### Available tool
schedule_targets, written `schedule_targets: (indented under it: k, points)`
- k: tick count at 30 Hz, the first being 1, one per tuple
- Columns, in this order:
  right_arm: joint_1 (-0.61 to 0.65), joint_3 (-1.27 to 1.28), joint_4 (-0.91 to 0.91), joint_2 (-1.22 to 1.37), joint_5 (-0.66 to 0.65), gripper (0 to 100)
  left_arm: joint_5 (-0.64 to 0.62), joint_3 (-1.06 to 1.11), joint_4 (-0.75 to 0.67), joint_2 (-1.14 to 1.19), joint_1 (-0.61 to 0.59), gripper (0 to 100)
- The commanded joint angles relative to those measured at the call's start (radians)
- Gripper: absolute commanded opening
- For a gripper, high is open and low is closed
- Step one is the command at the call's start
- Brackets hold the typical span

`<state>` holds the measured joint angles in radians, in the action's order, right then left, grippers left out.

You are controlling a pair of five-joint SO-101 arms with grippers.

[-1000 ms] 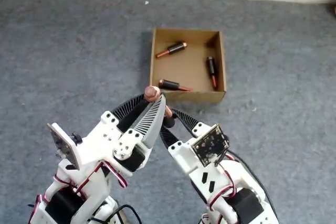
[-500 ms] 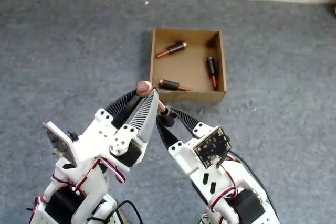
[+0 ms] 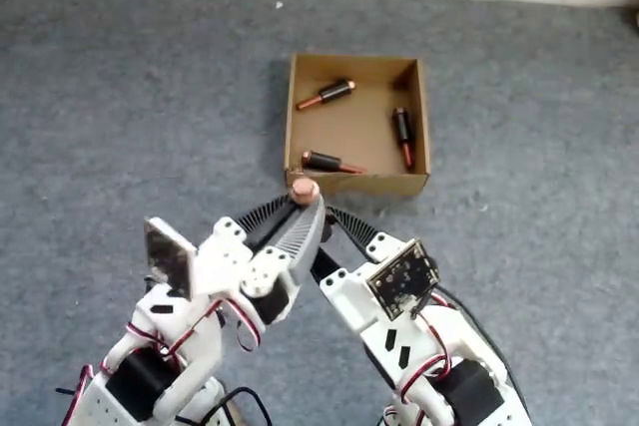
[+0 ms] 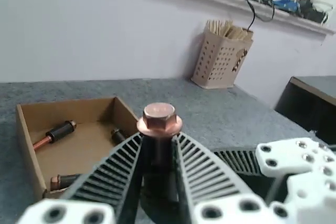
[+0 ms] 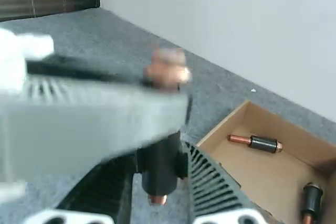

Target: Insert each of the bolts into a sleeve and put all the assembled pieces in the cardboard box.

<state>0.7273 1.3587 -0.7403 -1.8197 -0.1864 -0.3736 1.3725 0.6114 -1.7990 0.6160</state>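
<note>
My left gripper (image 3: 303, 203) is shut on a copper bolt (image 3: 305, 191), whose hex head (image 4: 159, 118) stands up between the ribbed fingers (image 4: 202, 169). Directly below it, my right gripper (image 5: 160, 153) is shut on a black sleeve (image 5: 160, 174), and a copper tip (image 5: 156, 199) shows at the sleeve's lower end. The bolt head (image 5: 167, 70) sits above the sleeve, with the left gripper crossing in front. Both grippers meet just in front of the cardboard box (image 3: 356, 185). Three assembled pieces (image 3: 325, 95) (image 3: 402, 132) (image 3: 324, 161) lie inside the box.
Grey carpet covers the table all around the box. In the left wrist view a perforated holder of sticks (image 4: 220, 56) stands by the far wall, and a dark cabinet (image 4: 310, 98) is at the side. The two arm bodies (image 3: 399, 286) crowd the near edge.
My left gripper with the bolt swung a little left and away, then came back right and nearer, over the right gripper. The left arm's body shifted right. The right arm kept still.
</note>
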Motion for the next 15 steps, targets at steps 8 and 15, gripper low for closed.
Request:
schedule_targets:
  k: [8, 15]
  points:
    - [-0.019, -0.051, -0.005, -0.018, -0.006, 0.5, 0.109, -0.013, 0.250, -0.008, 0.036, 28]
    - [-0.142, 0.050, -0.002, -0.018, -0.005, 0.5, 0.112, -0.065, 0.396, -0.008, -0.077, 28]
